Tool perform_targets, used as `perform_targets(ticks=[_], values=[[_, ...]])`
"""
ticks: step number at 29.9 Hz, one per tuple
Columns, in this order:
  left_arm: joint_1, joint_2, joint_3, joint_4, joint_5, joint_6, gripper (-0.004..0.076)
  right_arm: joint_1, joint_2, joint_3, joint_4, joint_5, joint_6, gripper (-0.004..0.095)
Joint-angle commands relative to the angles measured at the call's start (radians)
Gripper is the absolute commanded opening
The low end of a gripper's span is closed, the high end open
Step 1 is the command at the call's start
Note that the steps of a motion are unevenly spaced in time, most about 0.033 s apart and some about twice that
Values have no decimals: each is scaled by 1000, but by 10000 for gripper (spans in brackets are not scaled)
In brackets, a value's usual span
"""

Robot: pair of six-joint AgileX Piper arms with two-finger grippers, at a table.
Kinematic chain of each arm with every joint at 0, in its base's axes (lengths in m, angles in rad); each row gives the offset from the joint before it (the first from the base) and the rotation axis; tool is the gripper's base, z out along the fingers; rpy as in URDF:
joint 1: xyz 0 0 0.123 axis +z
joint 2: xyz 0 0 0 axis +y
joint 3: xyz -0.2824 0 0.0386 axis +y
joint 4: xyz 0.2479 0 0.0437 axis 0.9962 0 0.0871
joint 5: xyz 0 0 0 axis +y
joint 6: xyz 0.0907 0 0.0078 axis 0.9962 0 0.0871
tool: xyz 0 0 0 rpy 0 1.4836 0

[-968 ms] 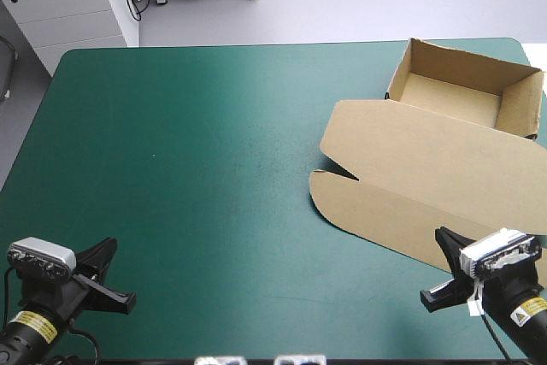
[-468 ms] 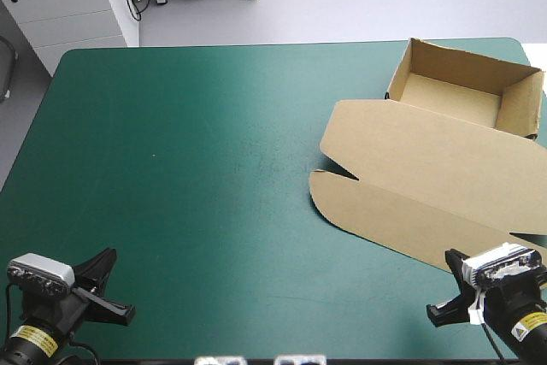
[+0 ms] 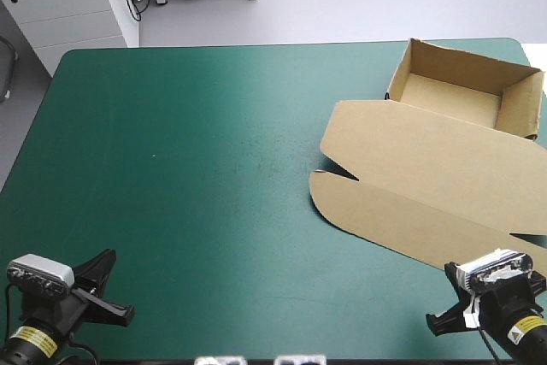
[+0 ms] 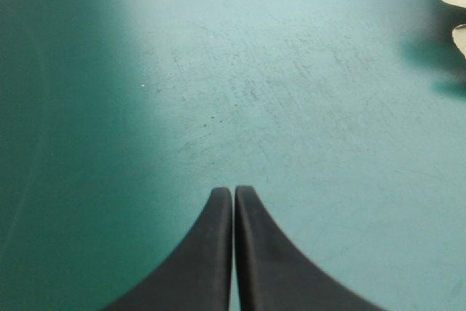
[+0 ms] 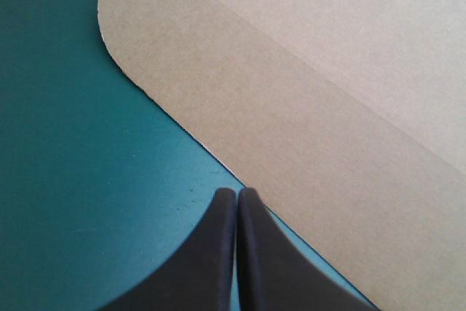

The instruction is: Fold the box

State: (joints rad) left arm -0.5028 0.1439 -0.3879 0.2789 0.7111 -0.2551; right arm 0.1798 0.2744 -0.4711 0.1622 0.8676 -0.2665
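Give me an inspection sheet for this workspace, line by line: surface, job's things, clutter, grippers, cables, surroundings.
surface: teal-green cover, faint scuffs, no spills seen.
job's things: box, an open tray at the far right corner, lid flat toward the near edge.
clutter: nothing seen.
grippers: left gripper shut over bare cover at the near left; right gripper shut, empty, tips by the lid's near edge.
cables: black ones at both grippers and by the white desk.
surroundings: white desk with drawers and a white stand beyond the far edge.
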Motion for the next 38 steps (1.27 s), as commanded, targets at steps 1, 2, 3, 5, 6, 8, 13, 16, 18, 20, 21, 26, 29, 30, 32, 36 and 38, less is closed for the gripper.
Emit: perform_targets(ticks=[1,2,3,5,6,8,13,16,18,20,21,26,29,30,32,36,38], values=[[-4,16,-23,15,-63,-2,-8,1,8,-11,2,-91,6,-14],[-4,16,-23,15,-63,-2,-8,1,8,-11,2,-92,6,-14],[-4,16,-23,15,-63,-2,-8,1,8,-11,2,-92,6,-14],[-4,16,-23,15,-61,-2,-8,1,8,-11,2,-92,6,-14],[-4,16,-23,15,-61,-2,-8,1,8,-11,2,-92,6,-14],[-4,16,-23,15,-43,-2,-8,1,8,-11,2,-92,6,-14],[-4,16,-23,15,-43,-2,-8,1,8,-11,2,-92,6,-14],[-4,16,-23,15,-43,-2,-8,1,8,-11,2,-92,6,-14],[-4,16,-23,15,-43,-2,-8,1,8,-11,2,-92,6,-14],[-4,16,-23,15,-43,-2,-8,1,8,-11,2,-92,6,-14],[-4,16,-23,15,-43,-2,-8,1,8,-11,2,-92,6,-14],[-4,16,-23,15,-43,-2,-8,1,8,-11,2,-92,6,-14],[-4,16,-23,15,-43,-2,-8,1,8,-11,2,-93,5,-14],[-4,16,-23,15,-43,-2,-8,1,8,-11,2,-93,5,-14],[-4,16,-23,15,-43,-2,-8,1,8,-11,2,-93,5,-14],[-4,16,-23,15,-43,-2,-8,1,8,-11,2,-93,5,-14],[-4,16,-23,15,-43,-2,-8,1,8,-11,2,-93,5,-14]])
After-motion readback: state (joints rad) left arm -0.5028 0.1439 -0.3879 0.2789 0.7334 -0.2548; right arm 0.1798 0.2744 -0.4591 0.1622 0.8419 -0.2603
